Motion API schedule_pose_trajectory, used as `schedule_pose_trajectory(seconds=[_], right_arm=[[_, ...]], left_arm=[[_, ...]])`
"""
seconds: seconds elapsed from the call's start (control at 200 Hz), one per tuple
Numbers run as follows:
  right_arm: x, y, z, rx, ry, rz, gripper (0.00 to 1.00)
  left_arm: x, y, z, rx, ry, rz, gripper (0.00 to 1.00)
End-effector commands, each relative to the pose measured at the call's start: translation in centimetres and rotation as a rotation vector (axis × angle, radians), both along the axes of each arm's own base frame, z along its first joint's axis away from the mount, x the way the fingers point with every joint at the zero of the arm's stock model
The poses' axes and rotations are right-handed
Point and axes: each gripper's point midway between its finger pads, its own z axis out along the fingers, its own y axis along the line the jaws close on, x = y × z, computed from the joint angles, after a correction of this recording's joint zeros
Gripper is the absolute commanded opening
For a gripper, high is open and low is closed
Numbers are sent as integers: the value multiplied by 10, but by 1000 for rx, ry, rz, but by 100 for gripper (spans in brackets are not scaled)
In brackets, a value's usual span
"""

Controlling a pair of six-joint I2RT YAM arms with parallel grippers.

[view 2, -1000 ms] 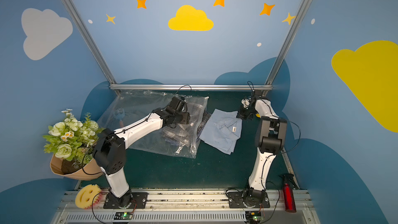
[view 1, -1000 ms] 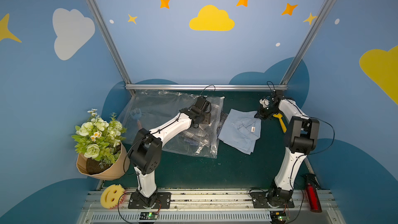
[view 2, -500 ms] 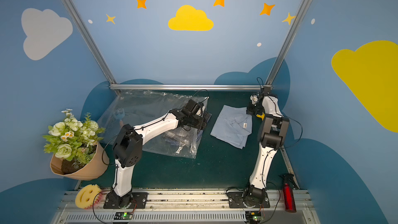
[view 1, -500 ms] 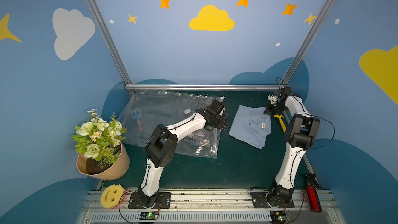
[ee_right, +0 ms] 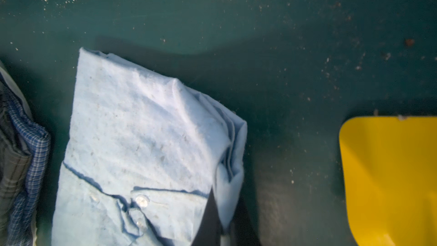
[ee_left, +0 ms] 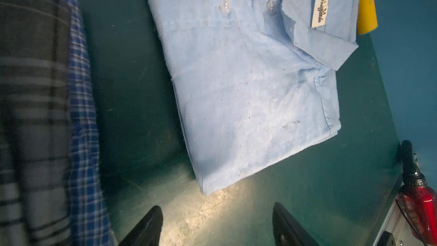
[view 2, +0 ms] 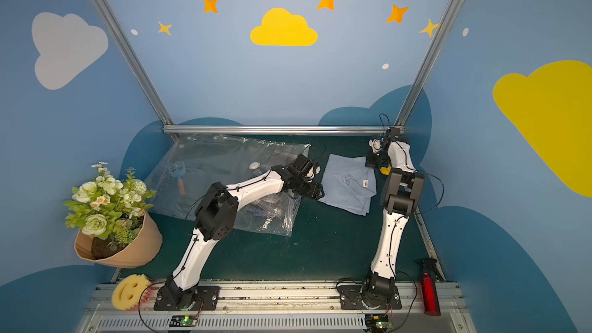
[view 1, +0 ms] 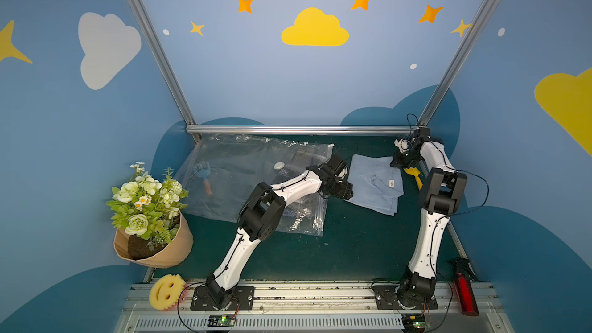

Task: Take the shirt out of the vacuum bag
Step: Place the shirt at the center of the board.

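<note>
On the green table [view 1: 352, 251], the one vacuum bag [view 1: 237, 161] lies flat at the left rear, where it was a second ago. The one light-blue shirt [view 1: 374, 184] has slid to the right. It now lies wholly clear of the bag's open edge, on bare table beside it. Two more garments stay at the bag's mouth: a grey plaid garment [ee_left: 30, 91] and a blue-checked garment [ee_left: 81, 114]. The left gripper [ee_left: 216, 209], over the bag a second ago, has reached to the shirt's near corner and hangs partly open and empty. The right gripper [ee_right: 224, 209] has drawn back toward the far right corner, pinched closed on the shirt's edge, near one yellow scoop [ee_right: 390, 173].
</note>
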Motion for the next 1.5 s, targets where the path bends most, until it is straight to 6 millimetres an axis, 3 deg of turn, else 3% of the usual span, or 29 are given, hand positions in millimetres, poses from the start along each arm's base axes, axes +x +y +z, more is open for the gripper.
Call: schedule_pose_trajectory(seconds=[0.0, 0.551, 0.676, 0.796, 1.131, 1.222, 1.492], right_arm=[[7, 1, -1, -13, -12, 39, 0], [31, 1, -11, -44, -71, 66, 0], [38, 2, -11, -69, -89, 65, 9], [44, -2, -9, -78, -102, 45, 24], [59, -20, 17, -136, -159, -89, 53], [59, -25, 29, -134, -172, -141, 55], [46, -2, 68, 4, -253, -187, 56]], left_arm=[[-8, -8, -3, -11, 48, -21, 73], [-8, -43, -28, -27, 117, -51, 73], [-11, -42, -33, -18, 126, -50, 73], [-15, -46, -30, -22, 126, -59, 72], [-33, -59, -28, -22, 127, -80, 73], [-35, -60, -25, -29, 128, -83, 72], [-35, -57, -23, -19, 112, -79, 72]])
